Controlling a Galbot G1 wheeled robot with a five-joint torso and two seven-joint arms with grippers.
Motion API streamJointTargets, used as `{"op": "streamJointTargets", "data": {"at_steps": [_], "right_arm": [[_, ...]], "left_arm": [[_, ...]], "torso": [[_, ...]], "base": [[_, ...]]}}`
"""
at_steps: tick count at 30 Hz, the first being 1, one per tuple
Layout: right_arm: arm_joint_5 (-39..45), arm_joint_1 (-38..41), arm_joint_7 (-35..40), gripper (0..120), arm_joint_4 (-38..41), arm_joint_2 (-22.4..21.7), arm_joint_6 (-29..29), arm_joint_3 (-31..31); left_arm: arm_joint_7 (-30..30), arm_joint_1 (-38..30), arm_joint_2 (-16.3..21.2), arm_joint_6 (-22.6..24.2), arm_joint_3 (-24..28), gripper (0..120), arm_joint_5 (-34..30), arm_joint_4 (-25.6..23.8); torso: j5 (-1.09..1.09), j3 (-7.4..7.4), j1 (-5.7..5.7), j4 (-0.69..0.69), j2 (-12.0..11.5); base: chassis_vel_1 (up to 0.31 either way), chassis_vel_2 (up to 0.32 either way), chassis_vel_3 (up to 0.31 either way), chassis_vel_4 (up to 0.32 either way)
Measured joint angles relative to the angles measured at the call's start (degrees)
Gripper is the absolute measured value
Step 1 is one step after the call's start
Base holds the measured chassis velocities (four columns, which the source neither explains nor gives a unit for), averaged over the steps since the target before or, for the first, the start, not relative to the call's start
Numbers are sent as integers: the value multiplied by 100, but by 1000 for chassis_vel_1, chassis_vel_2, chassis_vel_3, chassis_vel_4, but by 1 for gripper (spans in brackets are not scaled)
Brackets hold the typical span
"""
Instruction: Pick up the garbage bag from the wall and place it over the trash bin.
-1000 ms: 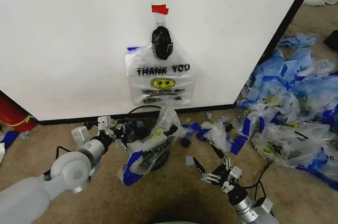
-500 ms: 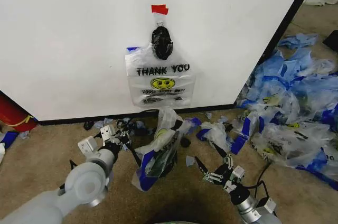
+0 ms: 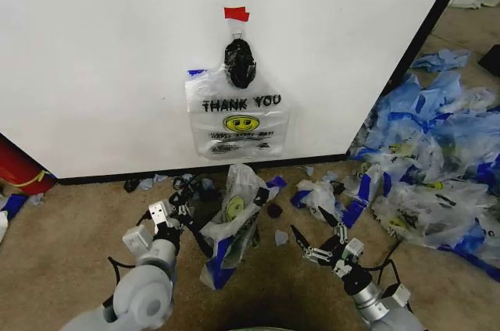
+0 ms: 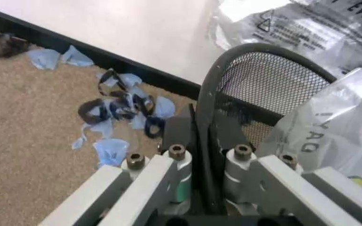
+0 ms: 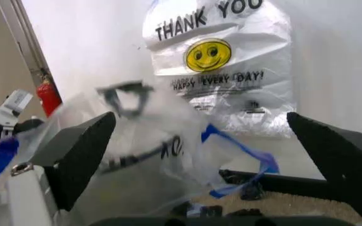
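The garbage bag (image 3: 237, 116) hangs flat on the white wall (image 3: 94, 58) under a red tape piece (image 3: 236, 13); it also shows in the wrist views (image 5: 218, 61) (image 4: 307, 19). Below it on the carpet stands the black mesh trash bin (image 3: 205, 212) (image 4: 256, 70), tilted, with another clear, blue-handled bag (image 3: 232, 222) draped in it. My left gripper (image 3: 187, 208) (image 4: 203, 127) is shut on the bin's rim. To the bin's right my right gripper (image 3: 307, 223) (image 5: 209, 160) hovers open and holds nothing, pointing at the wall.
A glossy black bundle (image 3: 240, 63) hangs just above the garbage bag. A heap of blue-and-clear bags (image 3: 437, 167) covers the floor at the right. Blue scraps (image 3: 195, 183) lie along the wall's black base strip, and a red object (image 3: 16, 169) stands far left.
My left gripper has pulled the bin and its draped bag away from the wall, nearer to me and to the right. The right gripper rose slightly. The bag on the wall has not moved.
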Motion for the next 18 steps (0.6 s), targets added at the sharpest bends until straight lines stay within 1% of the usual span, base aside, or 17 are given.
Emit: {"op": "streamJointTargets", "data": {"at_steps": [1,3,7,18], "right_arm": [[-3,-2,2,100,3,0,-3,-2],[-11,-11,4,100,5,3,-4,-5],[-30,-23,4,100,5,23,-4,-23],[-51,-62,4,100,38,-4,1,-16]], "left_arm": [[-18,34,-59,0,-10,2,53,20],[-25,76,-138,-5,-16,2,167,73],[-4,104,-201,-46,-20,2,320,187],[86,80,-266,-87,-11,2,372,328]], "torso": [[2,0,0,1,0],[-1,0,0,1,0],[2,0,0,1,0],[0,0,0,1,0]], "base": [[0,0,0,0],[0,0,0,0],[0,0,0,0],[0,0,0,0]]}}
